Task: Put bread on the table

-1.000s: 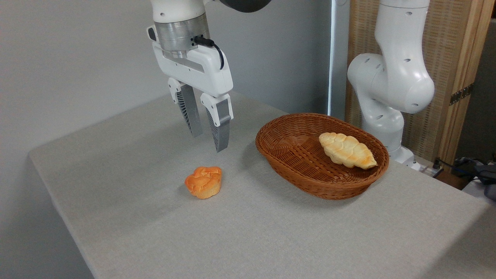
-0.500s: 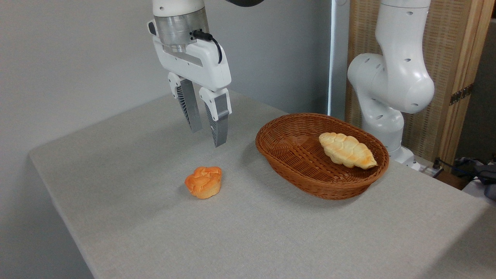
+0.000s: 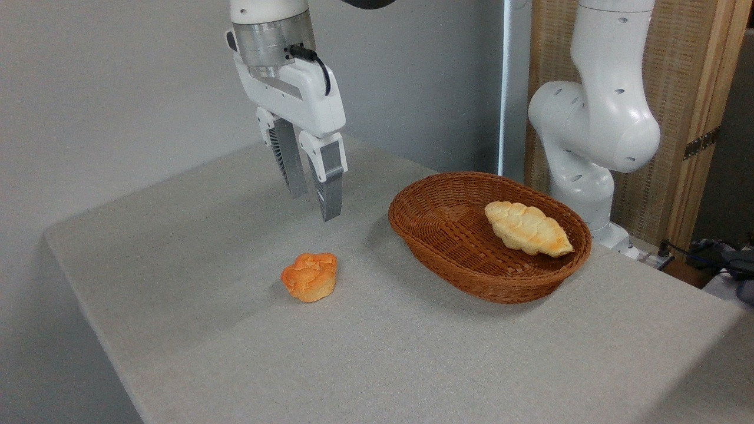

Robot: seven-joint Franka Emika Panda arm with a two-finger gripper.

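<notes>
The bread (image 3: 528,228), a braided pale yellow loaf with pointed ends, lies inside the brown wicker basket (image 3: 439,235) on the right part of the table (image 3: 412,353). My gripper (image 3: 315,205) hangs above the table, left of the basket and well away from the loaf. Its grey fingers (image 3: 330,191) point down with a small empty gap between them, so it is open and holds nothing.
A small round orange bun (image 3: 310,276) sits on the table in front of and below the gripper. The robot's white base (image 3: 589,129) rises behind the basket at the right. A wooden panel stands behind it, and cables lie at the far right edge.
The gripper has risen slightly and drifted a little back, away from the orange bun. Its fingers have stayed just as far apart. The bread and the basket have stayed put.
</notes>
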